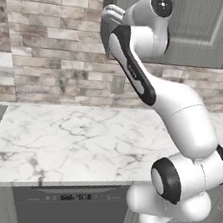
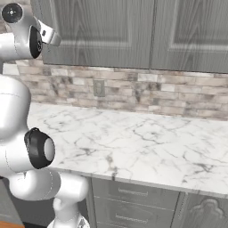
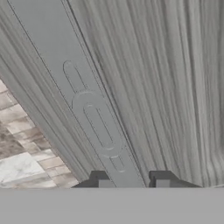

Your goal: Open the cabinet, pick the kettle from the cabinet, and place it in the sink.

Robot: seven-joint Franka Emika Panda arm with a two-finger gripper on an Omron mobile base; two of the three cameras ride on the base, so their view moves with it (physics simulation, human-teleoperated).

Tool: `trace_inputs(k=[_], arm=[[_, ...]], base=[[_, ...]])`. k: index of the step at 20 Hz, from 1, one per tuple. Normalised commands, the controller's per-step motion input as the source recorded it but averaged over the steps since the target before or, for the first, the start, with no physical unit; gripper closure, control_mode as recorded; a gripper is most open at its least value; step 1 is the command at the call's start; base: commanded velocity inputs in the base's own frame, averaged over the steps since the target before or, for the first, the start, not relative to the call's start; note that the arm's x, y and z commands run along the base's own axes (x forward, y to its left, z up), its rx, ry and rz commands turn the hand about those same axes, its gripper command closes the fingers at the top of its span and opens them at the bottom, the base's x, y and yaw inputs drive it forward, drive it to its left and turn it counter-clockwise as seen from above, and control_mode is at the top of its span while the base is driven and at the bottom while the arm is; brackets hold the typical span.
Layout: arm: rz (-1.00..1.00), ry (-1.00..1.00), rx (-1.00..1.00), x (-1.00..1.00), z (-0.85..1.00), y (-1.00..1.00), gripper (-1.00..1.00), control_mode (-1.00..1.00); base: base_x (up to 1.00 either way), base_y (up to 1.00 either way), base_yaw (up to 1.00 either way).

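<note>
A white marble counter point(image 1: 74, 138) with grey veining runs along the wall. Behind it rises a backsplash point(image 1: 48, 38) of tan and grey stone bricks, with a grey wall outlet point(image 1: 117, 84) set into it just above the counter. Under the counter sits a dark dishwasher front point(image 1: 68, 210) with a control strip along its top edge, and grey base drawers point(image 2: 133, 200) with slim bar handles stand beneath the counter's edge.
</note>
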Motion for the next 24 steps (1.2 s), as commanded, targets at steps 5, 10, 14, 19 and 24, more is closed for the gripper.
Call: trace_inputs(k=[5, 10, 14, 19, 24], arm=[[0.11, 0.0, 0.03, -0.39, -0.01, 0.19, 1.0, -1.0], [0.17, 0.0, 0.04, -0.51, 0.0, 0.1, 1.0, -1.0], [0.2, 0.0, 0.02, -0.58, 0.0, 0.02, 1.0, -1.0], [0.21, 0.0, 0.01, -0.6, 0.0, 0.0, 1.0, -1.0], [0.18, 0.0, 0.0, -0.63, 0.0, 0.0, 1.0, -1.0]], base=[[0.0, 0.0, 0.0], [0.0, 0.0, 0.0], [0.0, 0.0, 0.0], [0.0, 0.0, 0.0], [0.0, 0.0, 0.0]])
